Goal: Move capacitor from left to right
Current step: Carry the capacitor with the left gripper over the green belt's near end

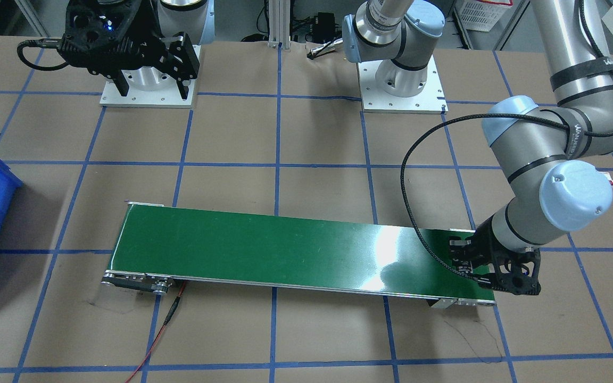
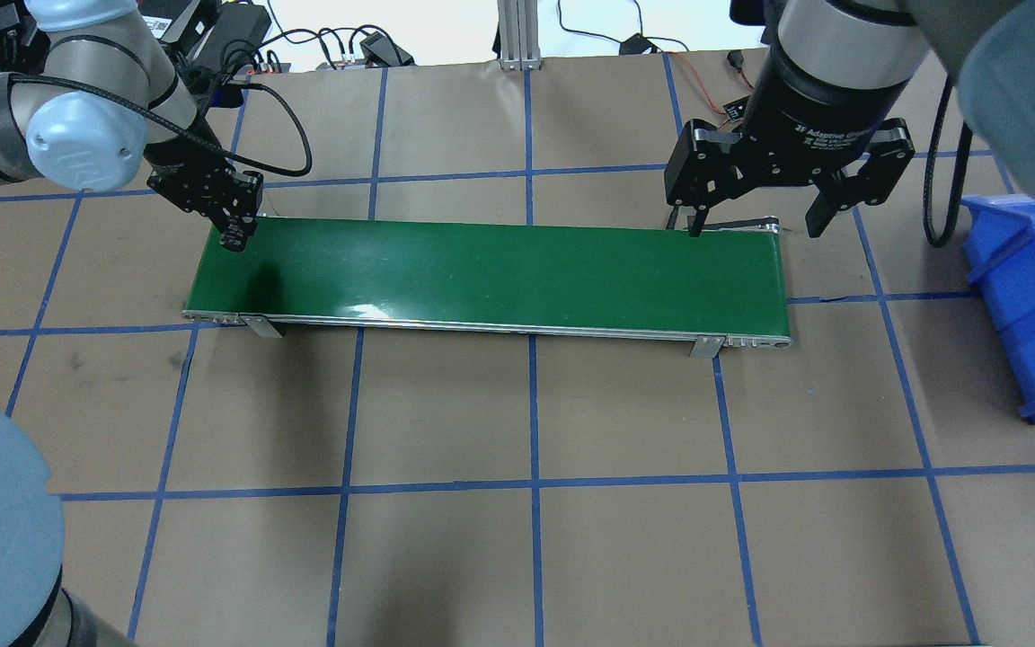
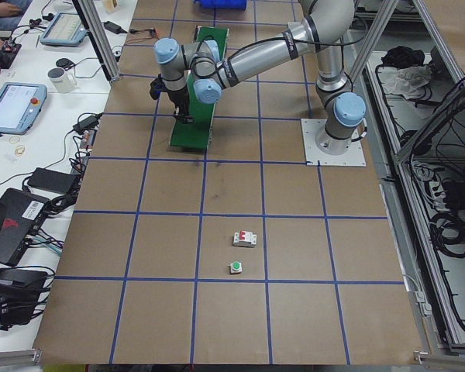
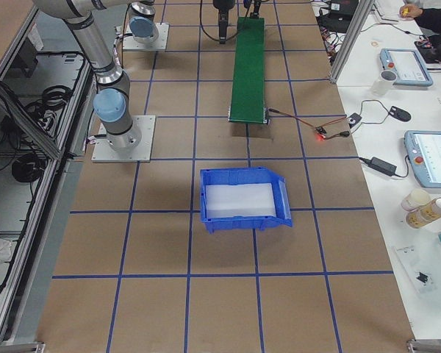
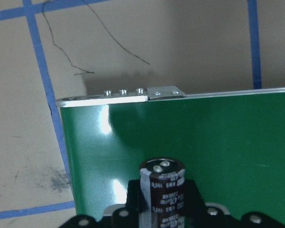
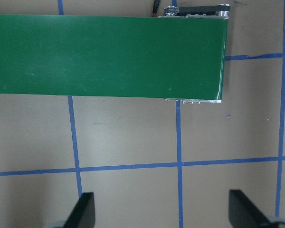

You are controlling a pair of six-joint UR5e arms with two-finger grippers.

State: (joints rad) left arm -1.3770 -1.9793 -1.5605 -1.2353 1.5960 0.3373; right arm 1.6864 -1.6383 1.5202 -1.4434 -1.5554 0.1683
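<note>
Holding the capacitor (image 5: 162,185) in the left hand (image 2: 236,232), squeezed from both sides and closed only as far as that small dark can allows. Sticks out past the fingertips, with the round end and its two silver dots facing the wrist camera. Hangs over the left end of the green belt (image 2: 499,270), near the long edge away from the robot. Cannot tell if it is touching the belt. Looks a little bit above it, going by the dark shadow on the green.

Looks like the putting-down step, with the carrying part almost done. Next, probably needs a slow drop straight down until the can sits on the belt. Then needs a gentle opening, so as not to knock the can over or roll it off the edge.

Further out, can see the right hand (image 2: 756,225) up high at the belt's right end, spread wide and holding nothing. Beyond that, can see a blue bin (image 2: 1021,296) on the worktop (image 2: 535,539).
</note>
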